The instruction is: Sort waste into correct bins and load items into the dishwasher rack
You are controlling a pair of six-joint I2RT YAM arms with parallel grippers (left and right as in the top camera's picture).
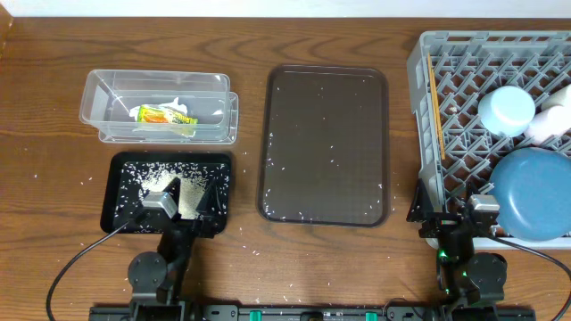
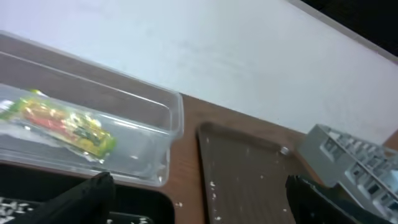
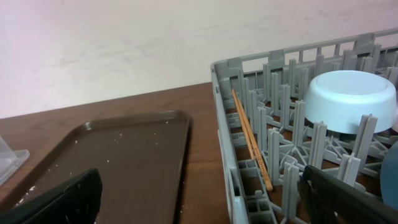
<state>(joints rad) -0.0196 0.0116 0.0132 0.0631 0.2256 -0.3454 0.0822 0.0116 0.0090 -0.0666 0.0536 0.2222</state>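
My left claw (image 1: 161,203) hung over the near part of the black tray (image 1: 108,196), spread wide with nothing between its fingers (image 2: 93,194). My right claw (image 1: 483,207) was spread and empty too, at the near wall of the grey dishwasher rack (image 1: 417,107).

By my reading, the sorting was all but finished. The yellow-green snack wrapper (image 1: 163,115) and the crumpled white tissue (image 1: 180,104) lay in the clear tub (image 1: 156,78). The heap of rice (image 1: 159,185) sat in the black tray just ahead of my left claw.

The rack already held the wooden chopsticks (image 3: 252,140) along its left side, the light blue bowl (image 3: 351,99) upturned on the pegs, white cups (image 1: 549,120) at the far right and the big blue plate (image 1: 535,192) at the near corner.

What remained were stray white grains – some on the brown serving tray (image 1: 268,143), some on the table around it. I judged the next move to be either a low, careful sweep of those grains toward the black tray or simply pulling both arms clear. Loose grains would be poor things for fingers like mine to pick up.
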